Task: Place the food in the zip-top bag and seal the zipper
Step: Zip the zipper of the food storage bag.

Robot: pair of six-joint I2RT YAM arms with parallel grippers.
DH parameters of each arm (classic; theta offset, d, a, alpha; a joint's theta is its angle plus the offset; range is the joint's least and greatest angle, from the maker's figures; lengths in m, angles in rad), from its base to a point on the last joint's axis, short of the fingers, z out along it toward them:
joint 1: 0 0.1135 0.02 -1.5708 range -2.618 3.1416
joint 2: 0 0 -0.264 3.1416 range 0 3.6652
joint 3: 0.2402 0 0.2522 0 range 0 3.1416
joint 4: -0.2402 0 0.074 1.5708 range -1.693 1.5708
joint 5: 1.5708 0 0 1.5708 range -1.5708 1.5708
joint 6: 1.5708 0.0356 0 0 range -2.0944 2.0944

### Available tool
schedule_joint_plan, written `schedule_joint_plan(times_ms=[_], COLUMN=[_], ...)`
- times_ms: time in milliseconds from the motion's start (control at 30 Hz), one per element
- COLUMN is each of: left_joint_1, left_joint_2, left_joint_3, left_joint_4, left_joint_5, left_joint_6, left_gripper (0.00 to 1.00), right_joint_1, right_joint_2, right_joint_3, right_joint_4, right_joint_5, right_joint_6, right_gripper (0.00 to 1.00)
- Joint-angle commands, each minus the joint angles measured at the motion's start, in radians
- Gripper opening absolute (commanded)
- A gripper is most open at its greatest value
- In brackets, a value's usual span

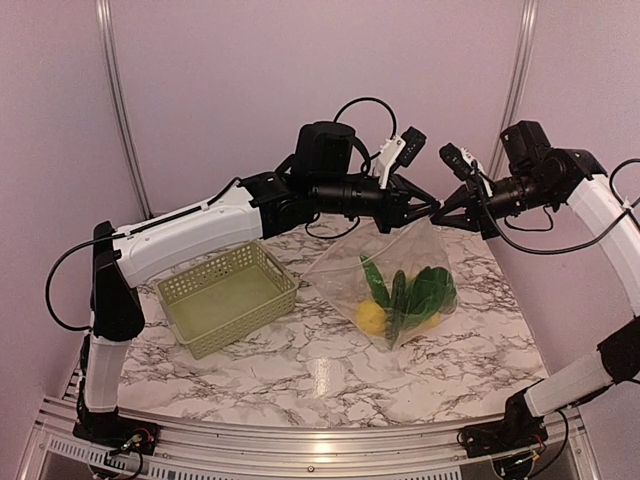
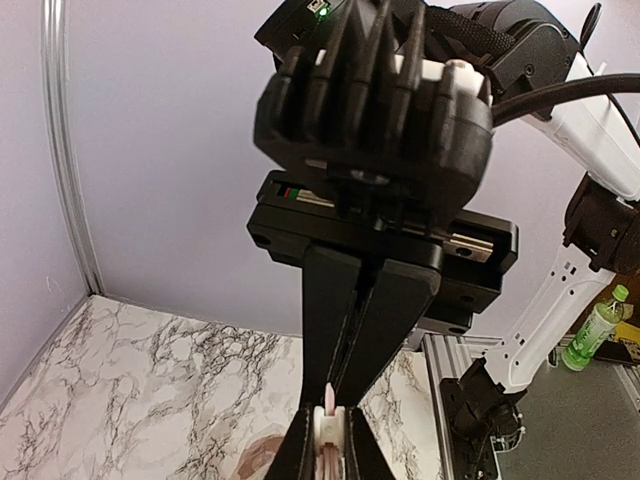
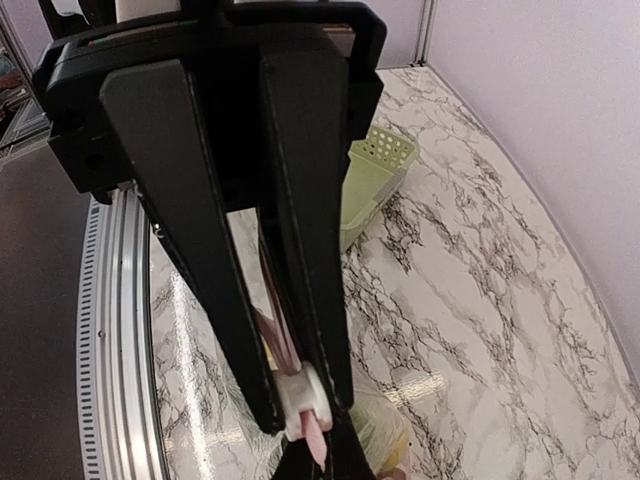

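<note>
Left end effector (image 1: 428,208): clenched on the zipper (image 3: 314,440); the right wrist view shows its fingers converging to the tips with the pale pink strip between them.
Right end effector (image 1: 447,214): clenched on the same strip, tip to tip with the left one, just beside it.
Bag location: the zip-top bag (image 1: 400,255) hangs from the two grips above the right half of the bench (image 1: 300,375). Whether its lower corner rests on the surface cannot be told.
Bag appearance: clear, crinkled film drawn into a tent shape with its peak at the grips.
Food: inside, settled low: bok choy (image 1: 436,285), cucumber (image 1: 398,295) and a lemon (image 1: 371,317). Other pieces are hidden behind these.
Basket (image 1: 240,335): light green, perforated, on the bench left of the bag, close beside it.
Seal state: cannot be told; only a short length of strip is visible.
Risk 1: the strip slips from a grip, because both hold one small spot and carry the load there.
Risk 2: an unsealed stretch is left, if the tips slide off the track line.
Risk 3: the fingers collide, given their tip-to-tip stance.
Risk 4: the film stretches or tears if the arms pull apart unevenly.
</note>
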Motion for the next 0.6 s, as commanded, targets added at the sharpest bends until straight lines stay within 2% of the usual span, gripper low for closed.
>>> schedule_joint_plan(times_ms=[0,167,300,567], left_joint_1=[0.008,0.015,0.024,0.036], left_joint_2=[0.014,-0.012,-0.055,-0.088], left_joint_3=[0.026,0.006,-0.049,-0.091], left_joint_4=[-0.037,-0.078,-0.075,-0.111], left_joint_5=[0.015,0.006,-0.018,-0.034], left_joint_6=[0.007,0.023,0.032,0.034], left_gripper=[0.01,0.00,0.00,0.00], right_joint_1=[0.004,-0.068,-0.118,-0.144], right_joint_2=[-0.009,-0.026,-0.022,-0.029], right_joint_3=[0.023,0.028,0.035,0.040], right_joint_4=[0.063,0.099,0.062,0.040], right_joint_5=[-0.005,-0.039,-0.085,-0.100], right_joint_6=[0.029,0.033,-0.006,-0.028], right_gripper=[0.00,0.00,0.00,0.00])
